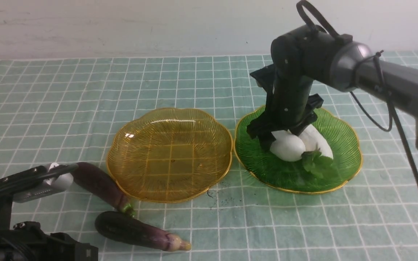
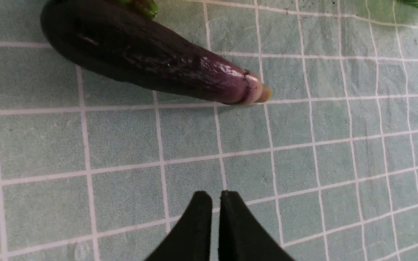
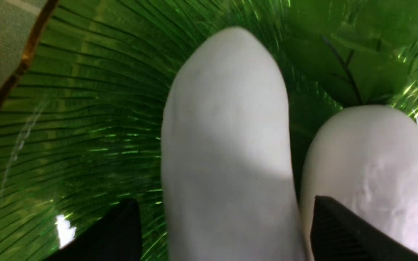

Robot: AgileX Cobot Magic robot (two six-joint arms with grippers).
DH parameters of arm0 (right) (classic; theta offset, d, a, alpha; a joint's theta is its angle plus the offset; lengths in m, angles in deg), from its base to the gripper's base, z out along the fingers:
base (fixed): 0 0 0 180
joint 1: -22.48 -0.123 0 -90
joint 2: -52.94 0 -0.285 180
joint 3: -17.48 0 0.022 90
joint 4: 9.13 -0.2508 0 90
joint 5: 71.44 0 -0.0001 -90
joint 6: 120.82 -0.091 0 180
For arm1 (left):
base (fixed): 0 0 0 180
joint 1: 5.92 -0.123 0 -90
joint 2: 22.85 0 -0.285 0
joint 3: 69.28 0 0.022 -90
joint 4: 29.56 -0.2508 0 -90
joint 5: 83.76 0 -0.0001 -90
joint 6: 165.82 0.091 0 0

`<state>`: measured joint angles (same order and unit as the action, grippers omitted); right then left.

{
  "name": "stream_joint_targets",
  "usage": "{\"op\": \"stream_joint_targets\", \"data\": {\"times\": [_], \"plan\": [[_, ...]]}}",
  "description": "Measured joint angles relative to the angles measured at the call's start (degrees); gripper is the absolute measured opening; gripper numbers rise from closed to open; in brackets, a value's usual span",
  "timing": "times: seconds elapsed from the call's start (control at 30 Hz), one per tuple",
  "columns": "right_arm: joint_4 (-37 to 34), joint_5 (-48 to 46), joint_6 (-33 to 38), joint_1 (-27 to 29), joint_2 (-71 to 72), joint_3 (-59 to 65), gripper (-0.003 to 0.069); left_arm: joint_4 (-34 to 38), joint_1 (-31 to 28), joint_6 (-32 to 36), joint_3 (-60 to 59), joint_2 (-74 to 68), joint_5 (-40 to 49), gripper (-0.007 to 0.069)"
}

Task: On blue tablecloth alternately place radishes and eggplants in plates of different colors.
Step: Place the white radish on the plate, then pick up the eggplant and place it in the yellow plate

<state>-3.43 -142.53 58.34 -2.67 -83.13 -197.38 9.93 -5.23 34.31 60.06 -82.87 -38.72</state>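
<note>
A dark purple eggplant (image 2: 151, 61) lies on the checked blue cloth (image 2: 303, 145), apart from the left tool (image 2: 216, 196), its jaws closed.

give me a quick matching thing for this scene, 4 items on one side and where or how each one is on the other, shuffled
Column A
1. amber plate
2. green plate
3. pale-tipped eggplant
4. left gripper

Column B
a. holds both radishes
b. shut, gripping nothing
c. nothing in it
d. lying on the tablecloth, outside both plates

Pairs: 1-c, 2-a, 3-d, 4-b
</note>
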Motion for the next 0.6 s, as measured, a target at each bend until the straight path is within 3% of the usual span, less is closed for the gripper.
{"op": "stream_joint_targets", "data": {"times": [0.17, 0.37, 0.6], "plan": [[-0.9, 0.0, -1.8, 0.0, 5.9, 0.1, 0.0595, -0.8, 0.0, -0.1, 0.0, 0.0, -0.9, 0.0089], [-6.2, 0.0, -2.8, 0.0, 18.1, 3.5, 0.0546, -2.4, 0.0, -2.1, 0.0, 0.0, -6.2, 0.0212], [-10.2, -0.3, -2.1, 0.0, 37.0, 19.3, 0.0451, -1.9, 0.0, -11.6, 0.0, -2.7, -13.4, 0.0345]]}}
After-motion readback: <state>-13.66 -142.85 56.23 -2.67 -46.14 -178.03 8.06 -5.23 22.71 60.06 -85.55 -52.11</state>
